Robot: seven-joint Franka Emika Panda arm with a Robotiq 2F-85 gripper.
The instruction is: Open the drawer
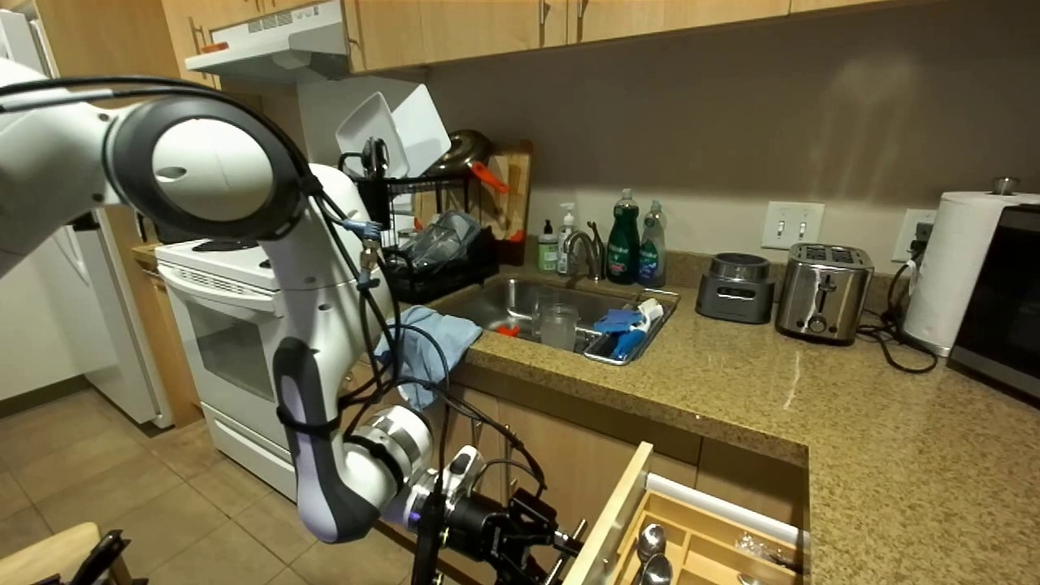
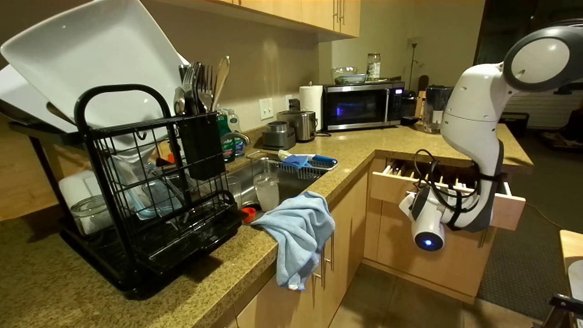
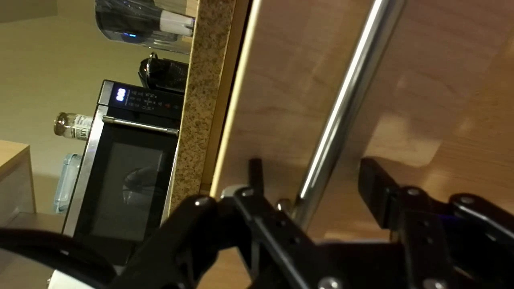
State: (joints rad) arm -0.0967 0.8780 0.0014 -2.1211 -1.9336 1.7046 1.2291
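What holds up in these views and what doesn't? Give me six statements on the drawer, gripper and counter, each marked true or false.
1. The drawer is open. True.
2. The gripper is clamped shut on the handle. False: in the wrist view, its fingers stand apart.
3. Spoons lie in the drawer. True.
4. The blue cloth lies inside the sink. False: it hangs over the edge of the counter.
5. The paper towel roll stands between the toaster and the microwave. True.
6. The microwave door is wide open. False: it is shut.
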